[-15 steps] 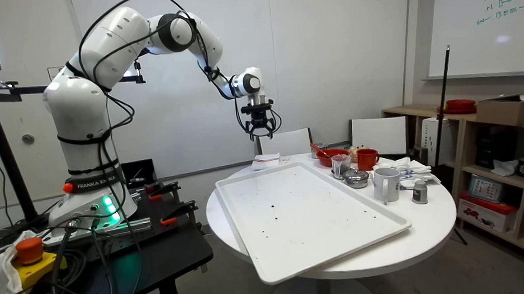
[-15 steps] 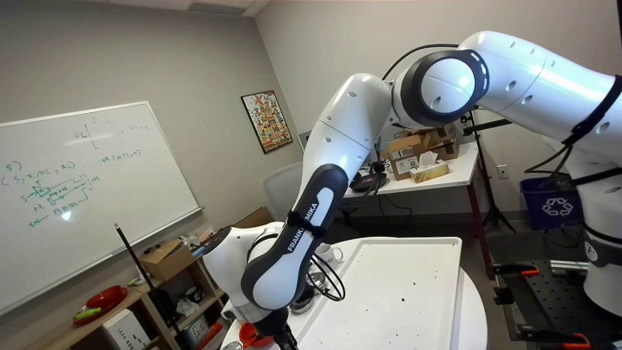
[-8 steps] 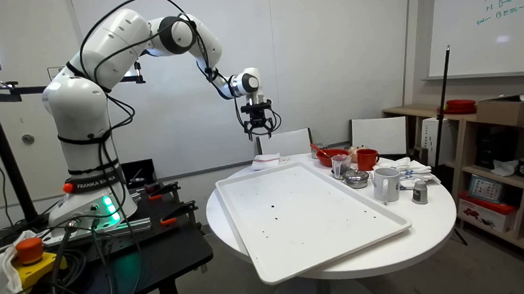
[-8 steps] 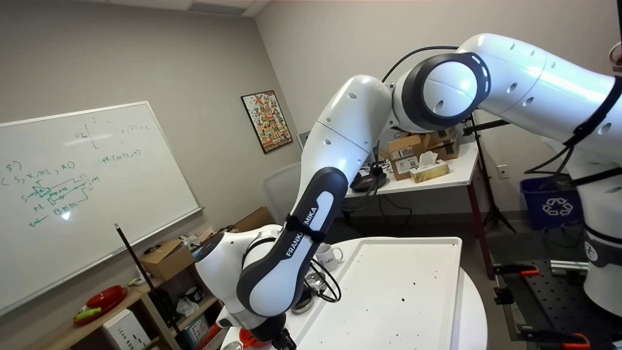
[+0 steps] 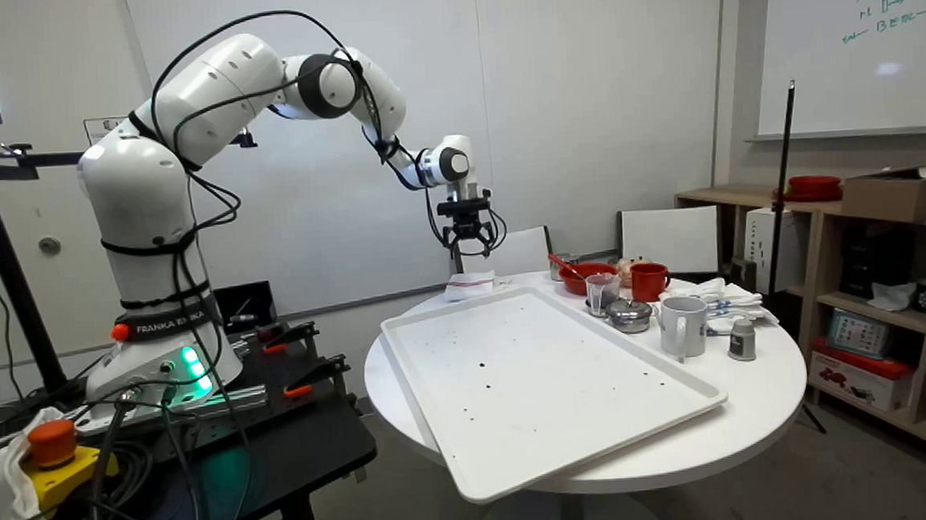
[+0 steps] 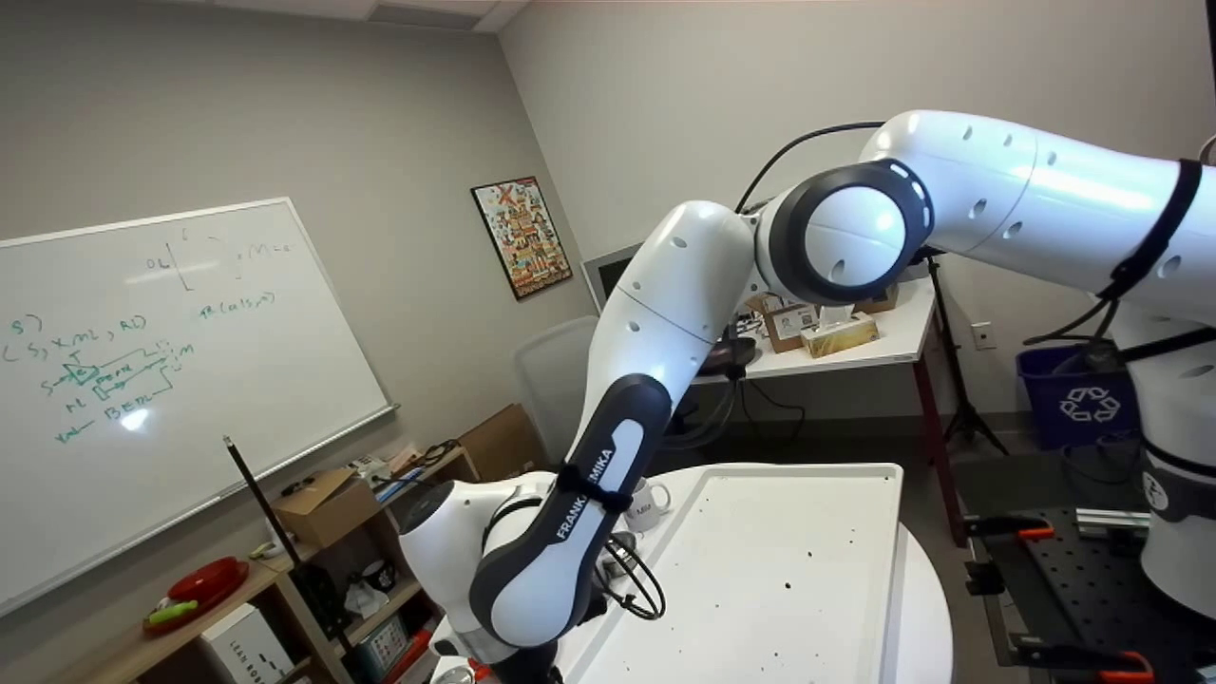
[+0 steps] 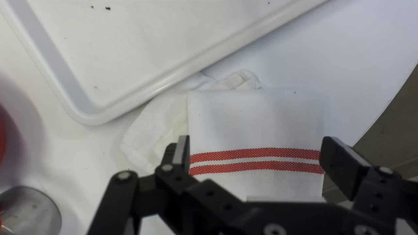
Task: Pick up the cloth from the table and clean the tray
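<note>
The cloth [image 5: 469, 286], white and folded with two red stripes, lies on the round white table [image 5: 749, 403] by the tray's far end. In the wrist view, the cloth [image 7: 258, 120] spans the space below my gripper [image 7: 255, 147], whose jaws stand wide apart and hold nothing. An exterior view has the gripper [image 5: 471, 251] pointing down, a little above the cloth. Dark specks dot the large white tray [image 5: 551, 383], which overhangs the table's near edge. The tray [image 6: 760, 579] shows again in an exterior view, where the arm and frame edge hide the cloth and most of the gripper.
Crumpled white material [image 7: 156, 130] lies between cloth and tray. Along the tray's long side stand a red bowl [image 5: 589, 283], a clear cup [image 5: 602, 290], a metal tin [image 5: 629, 316], a red mug [image 5: 651, 282], a grey mug [image 5: 682, 327] and white towels [image 5: 719, 302]. Chairs stand behind.
The arm has lowered, mostly in the last half second, bringing the gripper down toward the cloth and slightly rightward in an exterior view. Cloth and tray have not moved.
</note>
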